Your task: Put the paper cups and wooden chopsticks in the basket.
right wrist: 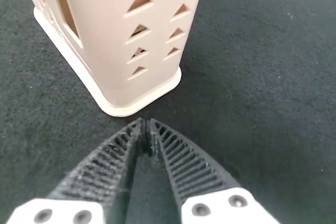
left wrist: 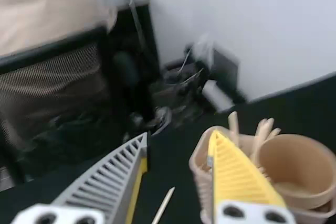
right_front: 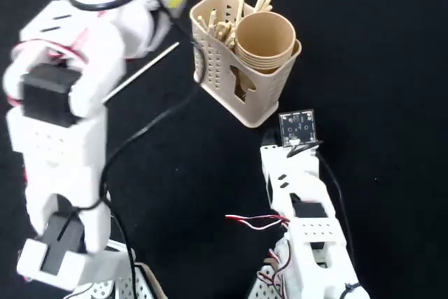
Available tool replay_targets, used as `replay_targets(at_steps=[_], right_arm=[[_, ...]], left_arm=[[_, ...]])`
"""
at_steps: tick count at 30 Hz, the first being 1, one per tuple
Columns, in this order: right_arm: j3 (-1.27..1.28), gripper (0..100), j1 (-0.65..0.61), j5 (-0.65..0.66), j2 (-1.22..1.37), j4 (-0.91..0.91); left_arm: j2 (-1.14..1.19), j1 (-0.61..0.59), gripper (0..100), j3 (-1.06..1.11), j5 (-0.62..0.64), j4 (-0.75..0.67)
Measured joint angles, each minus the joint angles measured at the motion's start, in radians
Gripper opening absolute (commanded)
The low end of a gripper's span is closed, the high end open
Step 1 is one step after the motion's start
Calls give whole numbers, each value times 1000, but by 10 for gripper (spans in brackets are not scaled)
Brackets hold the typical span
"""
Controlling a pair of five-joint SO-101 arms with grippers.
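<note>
A beige perforated basket (right_front: pixel 241 99) stands upright at the middle back of the black table. In it sit stacked paper cups (right_front: pixel 266 40) and several wooden chopsticks (right_front: pixel 222 27). One chopstick (right_front: pixel 143 70) lies loose on the table to the left of the basket. My left gripper (left wrist: pixel 178 137) is open and empty, raised above that loose chopstick (left wrist: pixel 164 205), beside the basket (left wrist: pixel 197 156) and its cups (left wrist: pixel 296 166). My right gripper (right wrist: pixel 145 127) is shut on nothing, low on the table just in front of the basket's base (right wrist: pixel 121 30).
A black cable (right_front: pixel 150 127) trails from the left arm across the table toward the basket. Red and white wires (right_front: pixel 255 220) stick out of the right arm (right_front: pixel 304 208). Beyond the table's far edge are a chair and floor clutter (left wrist: pixel 178 87).
</note>
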Motion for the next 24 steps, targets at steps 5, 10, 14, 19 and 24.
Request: replay_targets(at_steps=[5,10,14,19,24], right_arm=[[0,15,0,0,0,0],[0,15,0,0,0,0],[0,15,0,0,0,0],[0,15,0,0,0,0],[0,15,0,0,0,0]], left_arm=[[195,-123,191,-106,-146,224],[493,-307,191,-84,-167,221],[750,-371,191,-84,-167,127],[954,-365,192,-98,-226,26],[1100,-318,192,-204,-250,11]])
